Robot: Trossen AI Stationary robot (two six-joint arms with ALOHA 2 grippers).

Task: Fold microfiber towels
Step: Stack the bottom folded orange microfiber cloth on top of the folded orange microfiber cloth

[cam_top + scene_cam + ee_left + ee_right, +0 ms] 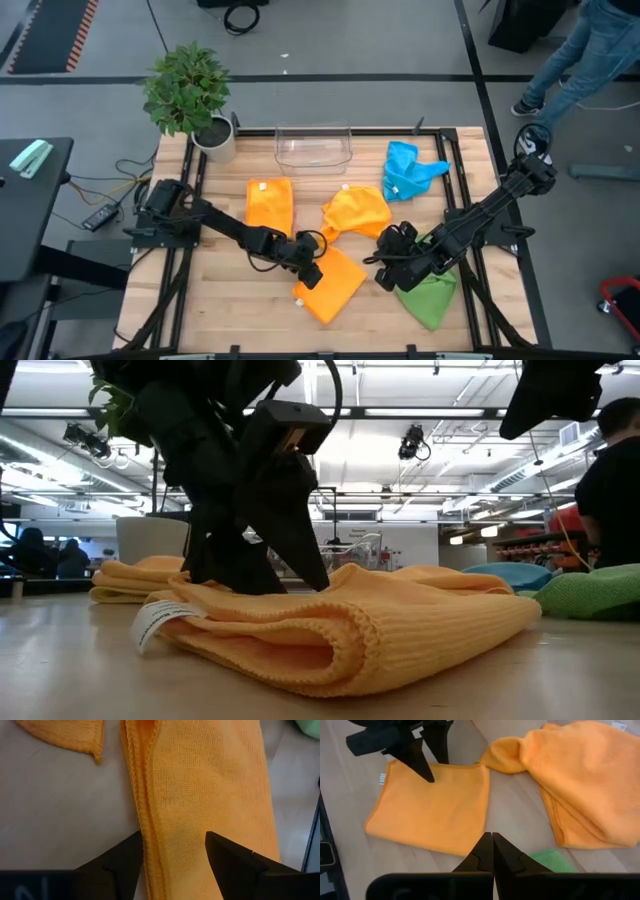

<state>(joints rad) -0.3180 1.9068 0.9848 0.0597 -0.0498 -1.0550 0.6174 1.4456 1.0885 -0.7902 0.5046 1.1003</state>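
Table [215,300]: pale wood planks, dark frame rails along both sides, grey workshop floor all round.
Back edge: leafy potted plant [188,95] at one corner; clear plastic bin [314,148], rectangular, at the middle.
Folded orange towel [330,283]: soft knit weave, doubled into a flat rectangle, stitched edges stacked along one side, white tag [155,623] sticking out at a corner; lies at the front middle of the table.
Second orange towel [270,205]: flat folded rectangle, behind the first, toward the left side.
Third orange towel [356,213]: loose rounded heap, mid-table, right of the second orange towel.
Blue towel [408,170]: crumpled, back right, beside the bin.
Green towel [430,295]: rumpled wedge at front right, partly under the right arm.
Left gripper [174,855]: fingers parted, tips down over the folded orange towel at its stitched edge, nothing pinched between them.
Right gripper [492,851]: fingers pressed together, empty, raised over the bare wood between the folded orange towel and the green towel.
Room behind: a person's legs in jeans [580,60] past the back right corner.
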